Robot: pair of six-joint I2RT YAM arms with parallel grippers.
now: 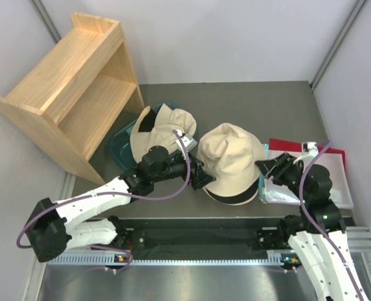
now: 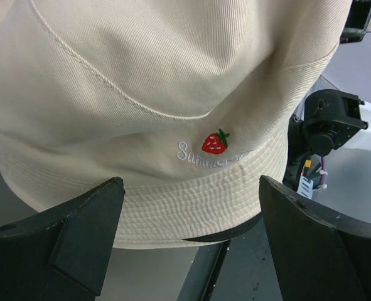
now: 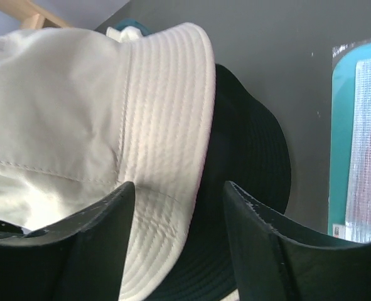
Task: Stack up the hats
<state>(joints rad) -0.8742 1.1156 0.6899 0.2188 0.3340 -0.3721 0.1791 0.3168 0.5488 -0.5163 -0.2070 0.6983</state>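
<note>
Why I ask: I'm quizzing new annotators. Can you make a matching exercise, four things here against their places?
Things:
1. wooden shelf
2. teal tub
3. strawberry hat
4. black hat

Places:
A. under the strawberry hat
B. far left corner
C. between the left gripper and the right gripper
D. behind the left gripper, holding cream hats

Pairs: 1-B; 2-D; 3-C; 4-A
</note>
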